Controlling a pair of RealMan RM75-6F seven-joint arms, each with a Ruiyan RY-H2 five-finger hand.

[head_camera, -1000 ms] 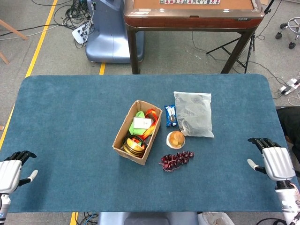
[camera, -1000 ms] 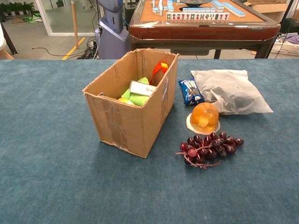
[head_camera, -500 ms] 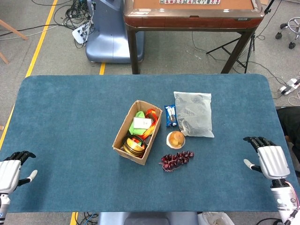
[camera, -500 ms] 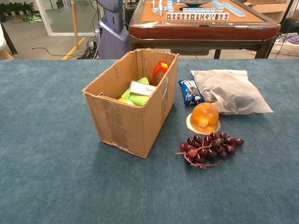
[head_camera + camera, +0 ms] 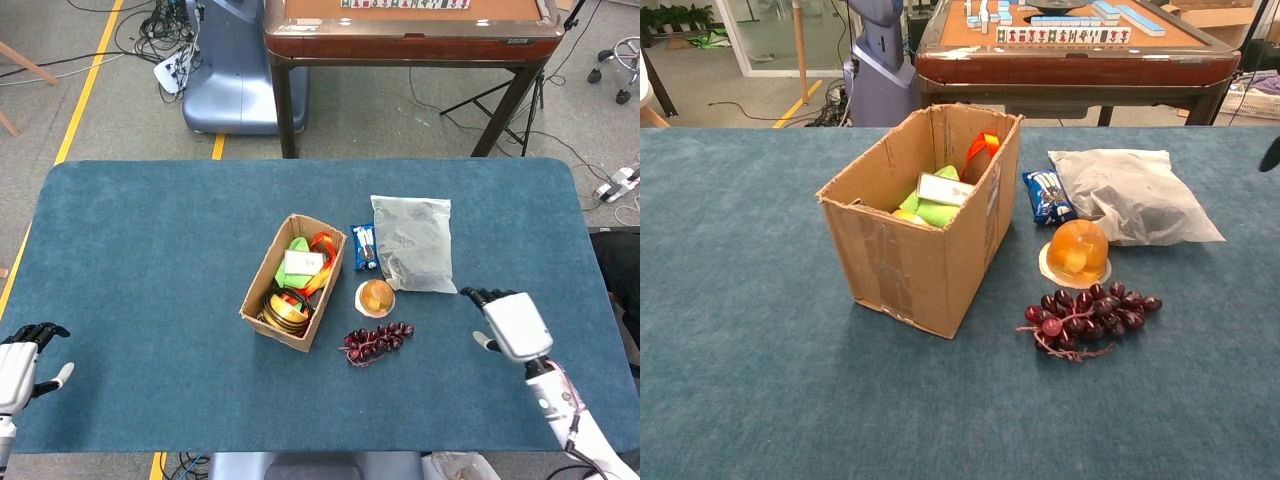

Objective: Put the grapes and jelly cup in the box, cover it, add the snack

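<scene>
An open cardboard box (image 5: 293,282) (image 5: 928,215) holding several items sits mid-table. The orange jelly cup (image 5: 375,297) (image 5: 1076,250) stands just right of it. Dark red grapes (image 5: 376,341) (image 5: 1089,317) lie in front of the cup. A blue snack packet (image 5: 363,247) (image 5: 1047,195) lies behind the cup, beside a grey plastic bag (image 5: 412,243) (image 5: 1133,196). My right hand (image 5: 512,323) hovers empty over the table right of the grapes, fingers apart; in the chest view only a dark fingertip (image 5: 1271,155) of it shows at the right edge. My left hand (image 5: 20,365) stays empty at the table's near left corner, fingers apart.
A blue cloth covers the table (image 5: 150,240). Beyond its far edge stand a wooden mahjong table (image 5: 410,30) and a grey machine base (image 5: 235,70). Cables lie on the floor.
My right hand has moved left and forward from the table's right edge toward the grapes. The left hand has barely moved. The objects have not moved.
</scene>
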